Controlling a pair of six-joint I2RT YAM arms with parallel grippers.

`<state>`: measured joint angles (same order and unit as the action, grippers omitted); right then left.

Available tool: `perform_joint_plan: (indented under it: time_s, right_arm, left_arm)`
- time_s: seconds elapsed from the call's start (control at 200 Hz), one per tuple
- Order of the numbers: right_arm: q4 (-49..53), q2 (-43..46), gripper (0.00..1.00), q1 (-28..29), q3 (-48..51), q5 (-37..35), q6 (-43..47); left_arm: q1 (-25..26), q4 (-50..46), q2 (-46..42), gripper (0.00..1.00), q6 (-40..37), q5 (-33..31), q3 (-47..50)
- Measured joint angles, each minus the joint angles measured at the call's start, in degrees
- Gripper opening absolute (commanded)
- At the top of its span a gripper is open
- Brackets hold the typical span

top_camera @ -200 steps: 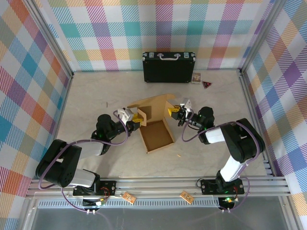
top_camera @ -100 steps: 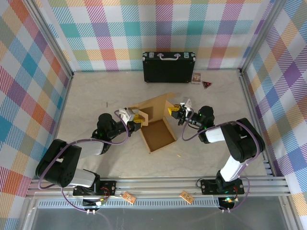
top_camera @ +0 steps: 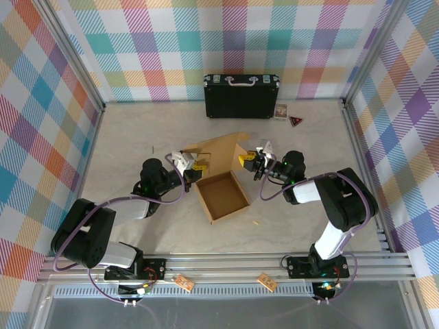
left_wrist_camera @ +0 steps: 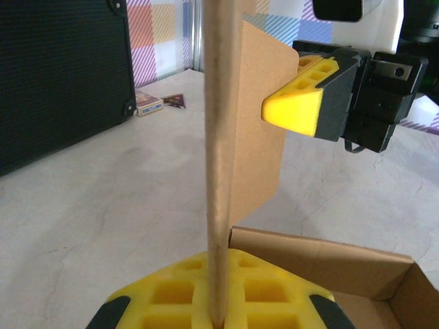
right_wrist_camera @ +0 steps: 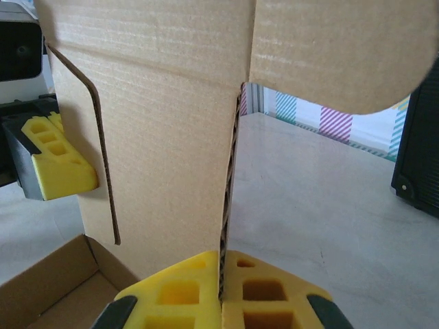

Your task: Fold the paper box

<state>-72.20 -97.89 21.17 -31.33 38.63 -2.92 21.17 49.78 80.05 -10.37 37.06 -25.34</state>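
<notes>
The left pincer (top_camera: 196, 168) is closed on a raised cardboard panel of the box (top_camera: 223, 195); in the left wrist view the panel's thin edge is seen clamped between the yellow pads (left_wrist_camera: 171, 296). The right pincer (top_camera: 248, 162) is shut on the raised cardboard at its other end, and a corrugated edge is pinched between its pads (right_wrist_camera: 180, 293).

The box is set in the middle of the desk (top_camera: 123, 137), between the two pincers. Its shallow open tray is turned toward the near side, and the tall panel is held upright along the far side. This panel stands between the pincers, so that from each wrist much of the other pincer's black body is seen, and its yellow finger, pressed against the cardboard.

A black case (top_camera: 241, 96) is stood against the far wall, well apart from the box. A small packet (top_camera: 280, 111) and a dark triangular thing (top_camera: 295, 121) are laid just beside the case, at its right.

Both arms are stretched low over the desk from the near edge and are angled inward. The right arm is bent sharply at the elbow.
</notes>
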Motion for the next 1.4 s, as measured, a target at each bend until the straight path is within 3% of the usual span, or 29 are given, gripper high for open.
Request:
perform_joint_plan:
  time_s: [0.205,0.315,0.43,0.59,0.81,0.94,1.065,1.27,1.4]
  right_arm:
    - [0.2,-0.2,0.0,0.0,0.0,0.0,-0.4]
    - [0.4,-0.2,0.05,0.0,0.0,0.0,-0.7]
    - [0.5,-0.2,0.39,0.3,0.0,1.0,-0.8]
    - [2.4,1.8,0.43,1.4,0.3,0.6,-1.0]
    - [6.5,16.1,0.84,0.4,4.2,-3.3,-0.7]
    - [12.6,28.1,0.85,-0.3,5.6,-9.0,0.8]
    - [18.1,33.0,0.76,-1.7,5.5,-16.6,1.9]
    - [21.8,22.1,0.65,-8.1,5.3,-22.8,-2.3]
    - [23.7,14.7,0.56,-8.7,2.6,-18.3,-4.3]
  left_arm:
    - [0.0,-0.4,0.0,0.0,-0.2,0.2,0.0]
    - [0.1,-0.6,-0.1,0.0,-1.1,0.6,0.0]
    - [0.2,-0.7,-0.3,0.0,-1.9,0.5,0.0]
    - [0.3,-0.3,-0.9,0.0,-3.2,-0.3,0.5]
    - [0.5,-2.1,-4.0,0.0,-6.8,-0.7,2.3]
    - [0.4,-4.5,-5.5,0.0,-8.5,-0.5,2.3]
    - [0.4,-4.9,-7.1,0.0,-8.9,0.5,2.6]
    - [0.4,-4.7,-7.8,0.0,-9.0,2.5,3.0]
    - [0.4,-4.7,-7.9,0.0,-9.0,2.8,3.3]
